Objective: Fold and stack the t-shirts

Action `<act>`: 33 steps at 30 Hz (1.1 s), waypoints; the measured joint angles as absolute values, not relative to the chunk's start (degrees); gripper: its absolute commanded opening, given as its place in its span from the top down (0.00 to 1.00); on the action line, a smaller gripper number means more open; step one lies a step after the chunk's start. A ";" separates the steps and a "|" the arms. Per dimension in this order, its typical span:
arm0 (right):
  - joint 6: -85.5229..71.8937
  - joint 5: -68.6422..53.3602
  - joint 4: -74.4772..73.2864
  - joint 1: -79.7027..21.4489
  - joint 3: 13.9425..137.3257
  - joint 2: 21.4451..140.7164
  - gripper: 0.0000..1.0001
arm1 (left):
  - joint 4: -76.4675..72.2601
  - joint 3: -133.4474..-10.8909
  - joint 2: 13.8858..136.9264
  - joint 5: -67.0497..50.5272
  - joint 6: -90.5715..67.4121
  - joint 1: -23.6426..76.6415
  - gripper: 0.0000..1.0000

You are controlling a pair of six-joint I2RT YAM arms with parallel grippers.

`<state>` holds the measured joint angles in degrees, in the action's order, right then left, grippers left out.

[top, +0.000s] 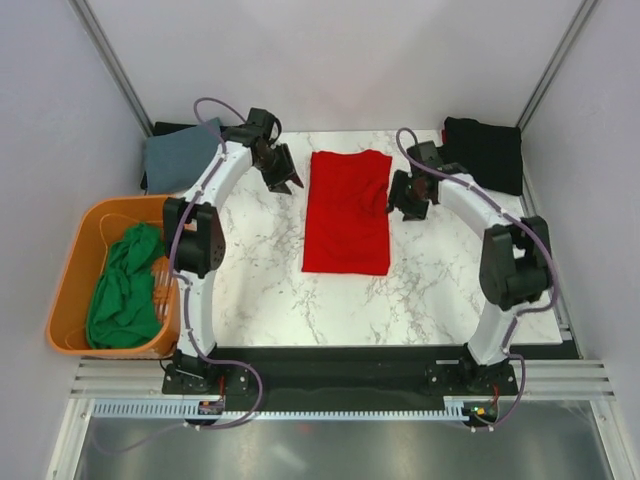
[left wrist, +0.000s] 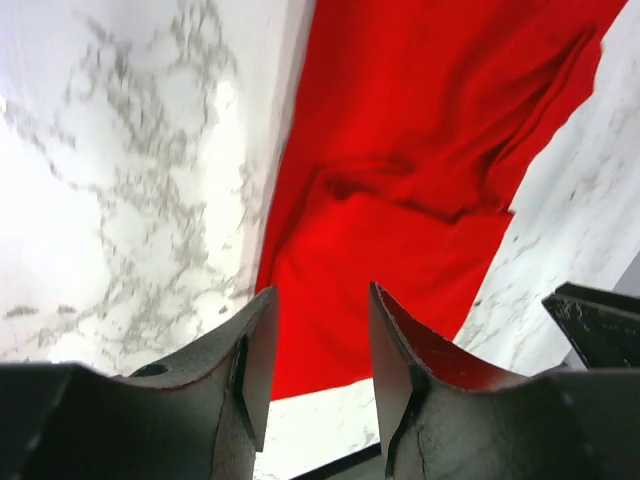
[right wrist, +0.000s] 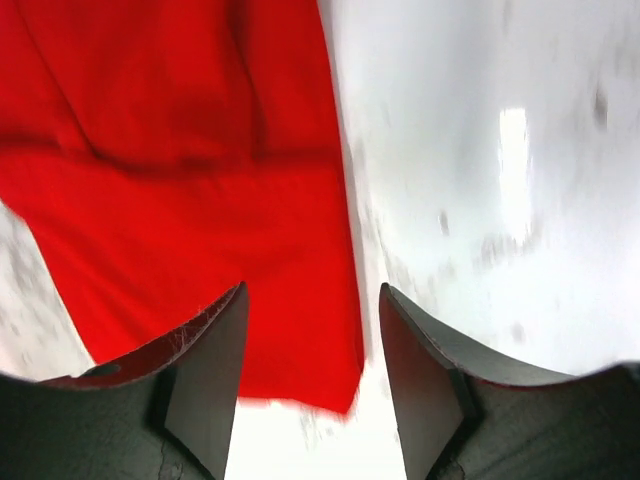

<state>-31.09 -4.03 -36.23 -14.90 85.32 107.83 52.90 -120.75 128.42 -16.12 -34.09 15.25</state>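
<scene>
The bright red folded cloth t-shirt [top: 347, 215] runs near-to-far between left gripper [top: 285, 182] and right gripper [top: 407, 205], both flanking its far end, jaws apart and empty

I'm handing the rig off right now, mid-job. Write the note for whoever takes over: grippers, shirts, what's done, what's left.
Left gripper: open, nothing between the fingers, beside the red t-shirt on its left.
Right gripper: open, empty, beside its right edge.
Red t-shirt: mid-table, folded into a long rectangle.
Grey-blue t-shirt: folded, far left corner.
Black t-shirt: far right corner, fold unclear.
Green t-shirt: crumpled in the orange tub.
Left: probably fold the red one shorter, stack it, then the green.
</scene>
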 measured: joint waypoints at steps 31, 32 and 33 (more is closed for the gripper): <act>-37.65 -25.52 -3.95 -15.49 40.29 92.92 0.82 | 30.83 -60.75 99.57 -14.85 -36.40 23.27 0.38; -37.60 -25.63 -3.73 -15.49 40.21 93.03 0.84 | 30.48 -60.27 99.57 -14.87 -36.62 23.27 0.39; -37.56 -25.78 -3.57 -15.49 40.21 93.17 0.87 | 29.87 -59.70 99.57 -14.87 -36.91 23.29 0.41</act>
<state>-37.56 -25.78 -3.57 -15.49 40.21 93.17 29.87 -59.70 99.57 -14.87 -36.91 23.29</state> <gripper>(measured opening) 0.173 0.620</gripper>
